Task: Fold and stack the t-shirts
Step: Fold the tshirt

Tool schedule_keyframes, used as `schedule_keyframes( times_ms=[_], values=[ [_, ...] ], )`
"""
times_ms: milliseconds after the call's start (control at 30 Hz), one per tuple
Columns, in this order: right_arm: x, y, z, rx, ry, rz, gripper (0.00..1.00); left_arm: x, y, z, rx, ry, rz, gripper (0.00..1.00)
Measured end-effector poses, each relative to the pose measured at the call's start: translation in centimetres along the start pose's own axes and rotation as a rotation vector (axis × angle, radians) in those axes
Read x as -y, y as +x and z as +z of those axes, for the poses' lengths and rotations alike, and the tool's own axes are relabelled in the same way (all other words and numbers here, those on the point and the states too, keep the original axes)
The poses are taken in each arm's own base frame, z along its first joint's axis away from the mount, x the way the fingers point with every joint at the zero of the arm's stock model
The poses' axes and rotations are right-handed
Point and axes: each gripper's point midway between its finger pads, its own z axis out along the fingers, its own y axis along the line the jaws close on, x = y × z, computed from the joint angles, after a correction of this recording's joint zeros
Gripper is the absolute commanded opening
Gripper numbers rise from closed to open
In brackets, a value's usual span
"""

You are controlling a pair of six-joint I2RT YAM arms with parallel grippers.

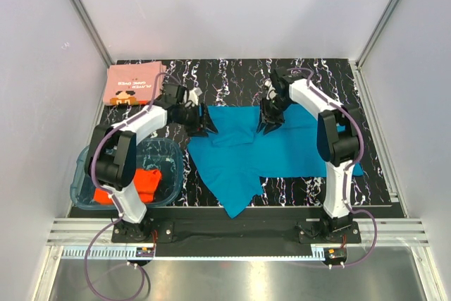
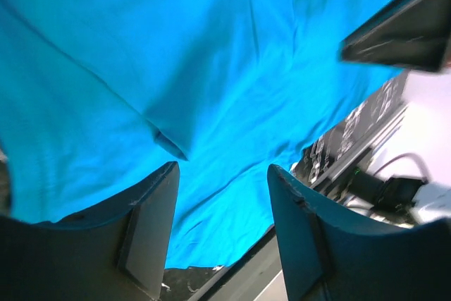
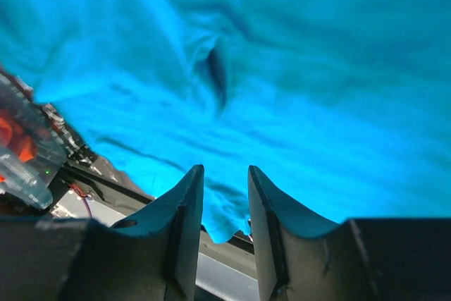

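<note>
Working the far edge of the teal t-shirt (image 1: 239, 156), which lies spread on the counter (image 1: 338, 75) w/ one part trailing toward the near edge. Left gripper (image 1: 201, 123) sits at its far-left corner, fingers wide apart, nothing held, prob. poised to pinch. Right gripper (image 1: 270, 125) is over the shirt's middle, narrowed to a slim gap; can't tell if cloth is caught. Pink printed t-shirt (image 1: 134, 84) lies folded far left, likely the stack base; orange-red t-shirt (image 1: 144, 182) waits in the tub (image 1: 83, 189).
</note>
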Motion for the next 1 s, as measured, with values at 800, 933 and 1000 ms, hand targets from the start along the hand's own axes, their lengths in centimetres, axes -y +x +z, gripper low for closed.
schedule_keyframes(
  times_ms=[800,933,1000],
  values=[
    [0.7,3.7,-2.5,0.067,0.004,-0.013,0.33,-3.4,3.4,2.4,-0.024,-0.179,0.060,0.61],
    [0.6,3.7,-2.8,0.077,0.004,-0.016,0.33,-3.8,3.4,3.0,-0.028,-0.177,0.053,0.60],
    [0.6,3.7,-2.8,0.081,0.003,-0.017,0.33,-4.0,3.5,3.4,-0.034,-0.177,0.047,0.57]
  ],
)
